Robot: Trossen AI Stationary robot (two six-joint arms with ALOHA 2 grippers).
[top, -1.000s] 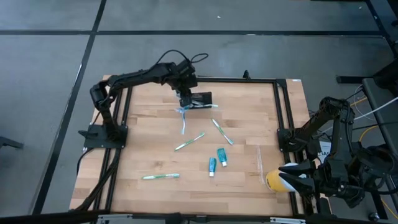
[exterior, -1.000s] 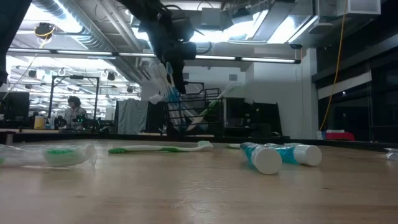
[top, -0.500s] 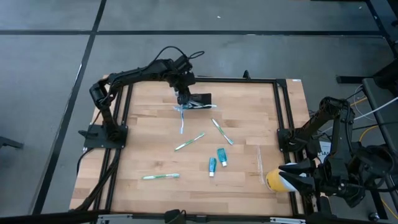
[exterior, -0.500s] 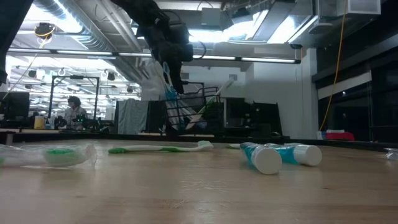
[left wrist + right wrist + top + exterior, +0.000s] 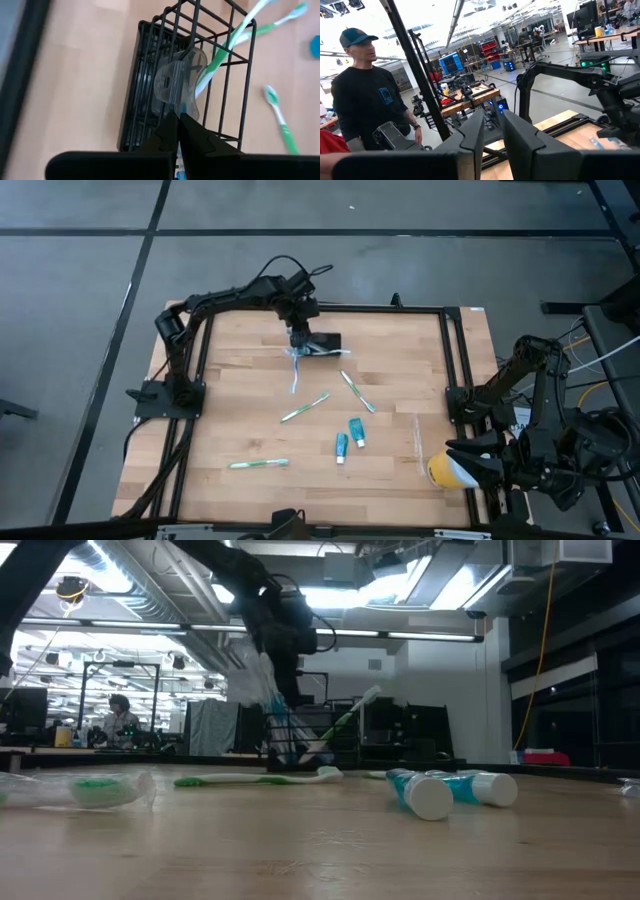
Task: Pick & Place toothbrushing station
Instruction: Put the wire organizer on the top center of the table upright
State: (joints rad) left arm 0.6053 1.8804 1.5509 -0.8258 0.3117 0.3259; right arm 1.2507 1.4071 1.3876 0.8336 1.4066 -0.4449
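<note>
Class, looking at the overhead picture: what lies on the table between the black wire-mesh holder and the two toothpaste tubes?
In the high view, between the black wire-mesh holder and the two teal toothpaste tubes lie two green-and-white toothbrushes on bare wood.
</note>
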